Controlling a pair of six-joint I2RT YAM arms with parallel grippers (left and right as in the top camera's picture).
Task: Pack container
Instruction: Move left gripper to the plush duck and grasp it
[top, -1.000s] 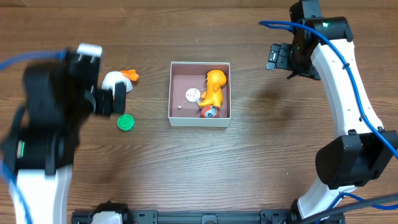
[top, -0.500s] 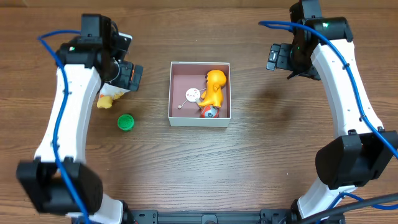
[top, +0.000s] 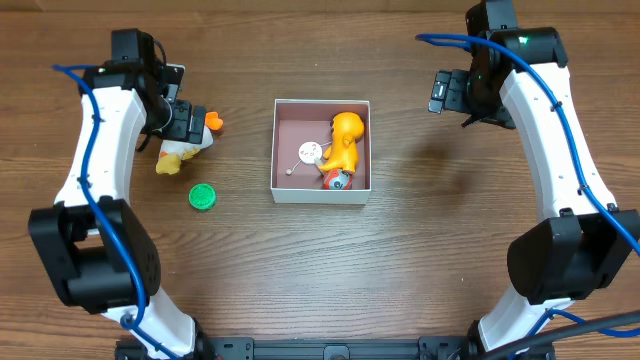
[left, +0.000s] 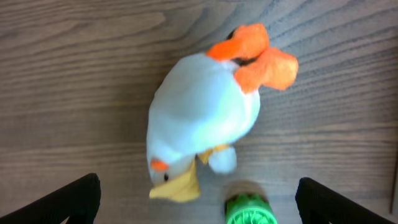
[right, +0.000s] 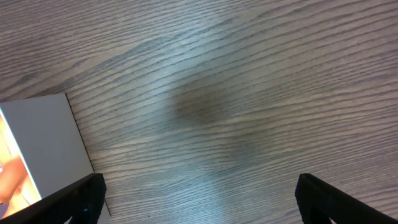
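Fingertips first: my left gripper (left: 199, 202) is spread wide, black tips at the bottom corners of the wrist view, holding nothing. Right under it a white duck (left: 202, 118) with orange bits lies on the table (top: 420, 280), green cap (left: 249, 211) just beside it. Further right sits the container (top: 300, 196), well apart from the duck, with an orange toy (top: 346, 135) and a small round red toy (top: 336, 180) inside near its right wall. It looks light and thin-walled, so I reckon it slides or buckles if bumped. I'd drop stuff in from above, and pinch a wall mid-rim if it needs steadying. My right gripper (right: 199, 199), also wide and empty, hovers over the table past the container's right side.
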